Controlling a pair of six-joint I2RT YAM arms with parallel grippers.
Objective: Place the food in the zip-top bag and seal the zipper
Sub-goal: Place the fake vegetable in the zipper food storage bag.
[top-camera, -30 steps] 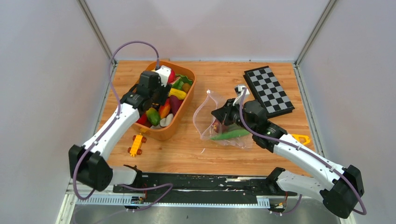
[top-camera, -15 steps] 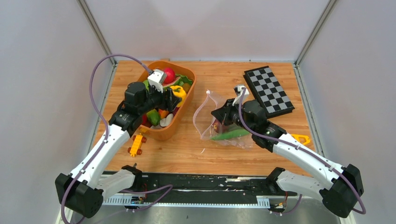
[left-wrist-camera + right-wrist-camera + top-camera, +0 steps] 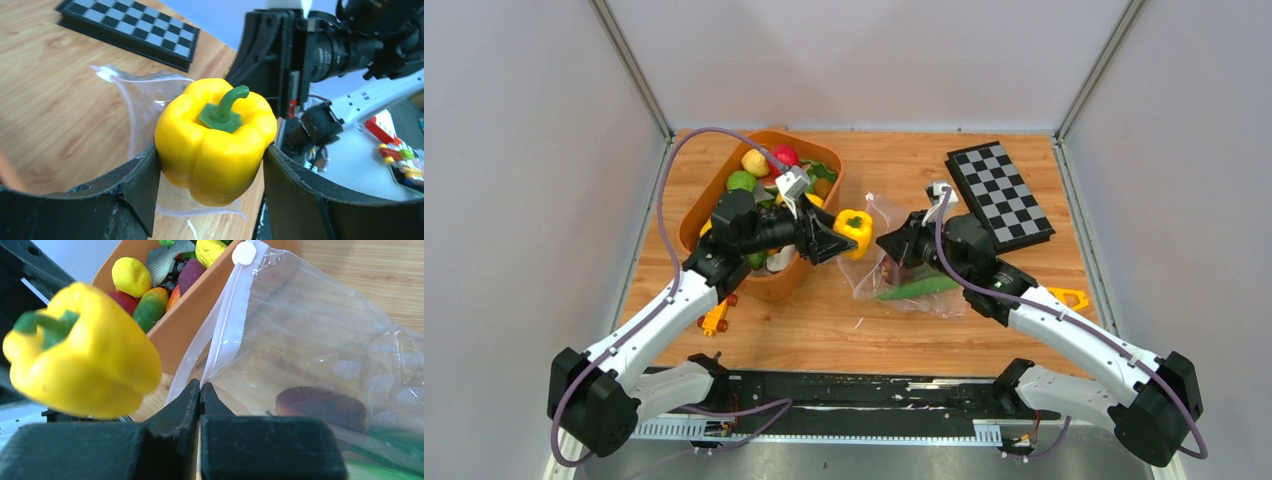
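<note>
My left gripper [image 3: 836,240] is shut on a yellow pepper [image 3: 855,230], held in the air just left of the bag's mouth; it fills the left wrist view [image 3: 216,140] and shows in the right wrist view [image 3: 82,352]. The clear zip-top bag [image 3: 904,262] hangs from my right gripper with a green cucumber [image 3: 916,289] and a dark reddish piece [image 3: 321,407] inside. My right gripper [image 3: 201,390] is shut on the bag's upper mouth edge at the whitish zipper [image 3: 227,325], holding the mouth open. More food fills the orange tub [image 3: 817,245].
A checkered board [image 3: 1001,194] lies at the back right. A yellow toy car [image 3: 715,311] sits in front of the tub. An orange-yellow tool [image 3: 1071,297] lies at the right edge by my right arm.
My left gripper has lifted the yellow pepper out of the tub and carried it right, to the bag's mouth. The right gripper and bag have not moved.
</note>
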